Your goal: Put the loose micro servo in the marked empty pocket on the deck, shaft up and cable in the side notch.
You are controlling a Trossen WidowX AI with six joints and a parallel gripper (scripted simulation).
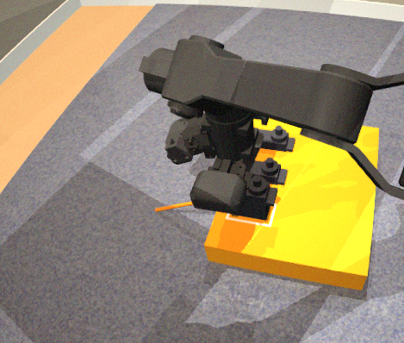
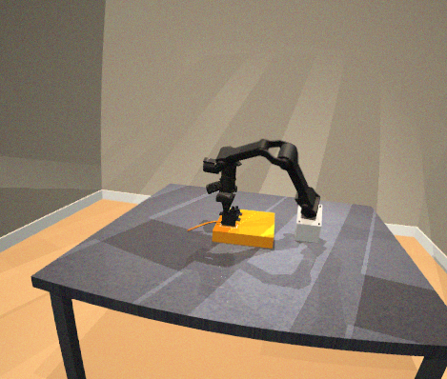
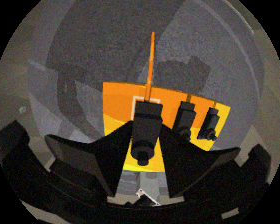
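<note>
A beige wall (image 2: 237, 95) stands behind everything, with slanting bands of light and shade across it. Below it lies an orange-tan floor (image 1: 51, 86) (image 2: 161, 349), edged by a pale skirting (image 1: 21, 56) (image 2: 32, 235). On the floor stands a table (image 1: 102, 258) (image 2: 161, 290), its top speckled blue-grey, crossed by light stripes and dark shadows, its legs dark. The black arm (image 1: 279, 90) (image 2: 244, 151) rises from a pale base (image 2: 307, 231) on the table and reaches over the yellow deck (image 1: 318, 207) (image 2: 256, 229) (image 3: 116, 102). Two other servos (image 1: 278, 135) (image 3: 185, 119) sit in the deck. The gripper (image 1: 219, 190) (image 2: 228, 214) (image 3: 145, 125) has its fingers closed on the loose servo (image 1: 257, 199) (image 3: 146, 127), at the white-outlined pocket (image 1: 249, 222) (image 3: 134, 106), shaft up; whether it is fully seated cannot be told. Its orange cable (image 1: 173, 207) (image 2: 201, 225) (image 3: 151, 65) extends past the deck's edge.
</note>
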